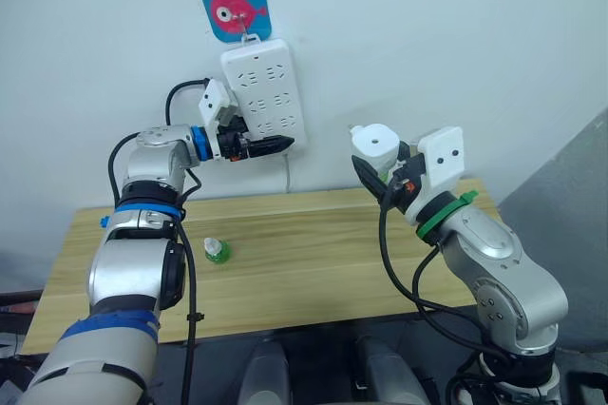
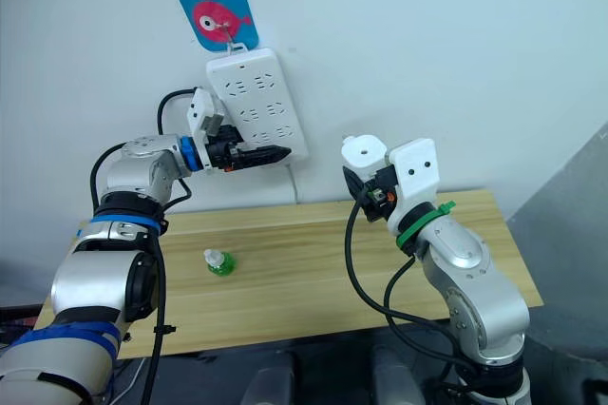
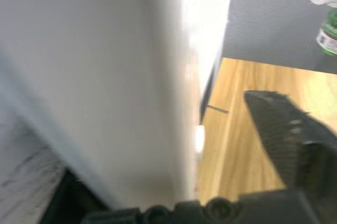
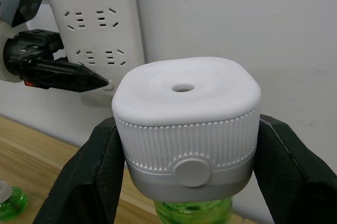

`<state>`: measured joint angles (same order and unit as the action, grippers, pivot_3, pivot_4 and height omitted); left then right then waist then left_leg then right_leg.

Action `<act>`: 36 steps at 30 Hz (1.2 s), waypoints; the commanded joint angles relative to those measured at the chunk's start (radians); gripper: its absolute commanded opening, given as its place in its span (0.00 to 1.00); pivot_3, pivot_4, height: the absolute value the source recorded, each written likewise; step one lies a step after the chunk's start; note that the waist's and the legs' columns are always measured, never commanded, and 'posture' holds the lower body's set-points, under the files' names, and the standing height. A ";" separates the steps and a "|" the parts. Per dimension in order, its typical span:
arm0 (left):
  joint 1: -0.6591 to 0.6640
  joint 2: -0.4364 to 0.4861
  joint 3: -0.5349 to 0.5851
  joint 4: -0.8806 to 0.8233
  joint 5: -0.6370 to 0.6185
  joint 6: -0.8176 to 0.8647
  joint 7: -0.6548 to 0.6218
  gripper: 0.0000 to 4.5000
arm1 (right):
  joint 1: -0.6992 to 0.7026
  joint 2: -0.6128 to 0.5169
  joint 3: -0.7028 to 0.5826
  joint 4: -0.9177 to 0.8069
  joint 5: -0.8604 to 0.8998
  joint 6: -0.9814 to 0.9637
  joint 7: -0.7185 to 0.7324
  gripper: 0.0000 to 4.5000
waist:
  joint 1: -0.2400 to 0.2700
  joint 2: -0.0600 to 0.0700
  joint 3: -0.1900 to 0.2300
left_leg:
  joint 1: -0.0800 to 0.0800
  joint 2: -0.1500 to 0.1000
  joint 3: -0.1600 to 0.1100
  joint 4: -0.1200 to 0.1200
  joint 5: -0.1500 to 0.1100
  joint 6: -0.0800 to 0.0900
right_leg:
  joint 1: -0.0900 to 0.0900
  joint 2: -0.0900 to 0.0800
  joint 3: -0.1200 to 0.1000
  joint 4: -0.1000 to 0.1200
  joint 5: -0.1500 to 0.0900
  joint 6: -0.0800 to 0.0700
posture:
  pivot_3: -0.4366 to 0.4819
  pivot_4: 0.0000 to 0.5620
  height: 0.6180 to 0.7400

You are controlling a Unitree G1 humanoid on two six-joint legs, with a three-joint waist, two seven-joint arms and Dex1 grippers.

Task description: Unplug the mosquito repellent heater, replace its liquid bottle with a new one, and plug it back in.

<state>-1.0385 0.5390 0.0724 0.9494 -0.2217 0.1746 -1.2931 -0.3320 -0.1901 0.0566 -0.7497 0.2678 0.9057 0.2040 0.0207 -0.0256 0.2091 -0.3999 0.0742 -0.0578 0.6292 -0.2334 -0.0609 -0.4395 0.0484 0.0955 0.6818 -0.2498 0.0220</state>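
White and ribbed, the mosquito repellent heater [image 4: 187,129] sits clamped between the two black fingers of the right gripper [image 1: 378,180], held up above the right part of the wooden table [image 1: 313,262], well apart from the wall. A green bottle [image 4: 192,211] hangs under it. Far left, the left gripper [image 2: 266,154] has its fingers apart with nothing between them, tips at the lower edge of the white power strip [image 1: 263,89] on the wall. Another small green bottle [image 1: 216,251] stands on the table, left of centre.
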 commanded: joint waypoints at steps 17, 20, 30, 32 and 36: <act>0.612 0.188 0.147 -0.991 -0.287 0.432 0.159 0.99 | 0.015 0.020 -0.277 0.204 0.210 -0.085 0.041 0.67 | 0.060 0.001 0.006 | -0.003 0.003 0.001 -0.006 0.000 0.000 | -0.004 0.000 -0.002 -0.002 -0.005 -0.001 | 0.88 0.36 1.00; 0.666 0.093 0.081 -1.150 -0.268 0.371 0.252 0.99 | -0.014 0.058 -0.395 0.234 0.358 0.004 0.000 0.67 | 0.082 0.004 0.009 | -0.003 0.002 0.001 -0.005 0.000 -0.001 | -0.003 0.000 -0.001 -0.003 -0.005 -0.001 | 0.88 0.37 1.00; 0.663 -0.308 -0.239 -1.071 -0.020 -0.076 0.465 0.99 | -0.050 0.162 -0.643 0.329 1.202 0.097 -0.459 0.67 | 0.094 0.006 0.010 | -0.002 0.001 0.004 -0.005 -0.001 0.000 | -0.003 0.000 0.003 -0.003 -0.004 0.000 | 0.79 0.35 1.00; 0.644 -0.368 -0.255 -1.035 -0.005 -0.113 0.507 0.99 | -0.017 0.149 -0.617 0.315 1.298 0.061 -0.520 0.67 | 0.087 0.006 0.010 | -0.002 0.001 0.004 -0.005 -0.002 0.002 | -0.002 0.001 0.003 -0.003 -0.005 -0.001 | 0.77 0.34 1.00; 0.612 -0.441 -0.287 -1.000 0.010 -0.146 0.544 0.99 | 0.041 0.091 -0.557 0.291 1.414 -0.007 -0.576 0.67 | 0.075 0.006 0.010 | -0.004 0.000 0.004 -0.003 -0.002 0.002 | -0.002 0.000 0.004 -0.003 -0.005 0.000 | 0.76 0.34 1.00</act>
<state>-0.4126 0.1055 -0.2002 -0.0377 -0.2190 0.0593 -0.7614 -0.2900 -0.0810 -0.5126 -0.3967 1.6204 0.9335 -0.3646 0.0954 -0.0195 0.2189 -0.4035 0.0746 -0.0534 0.6266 -0.2355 -0.0592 -0.4417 0.0488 0.0992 0.6784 -0.2546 0.0226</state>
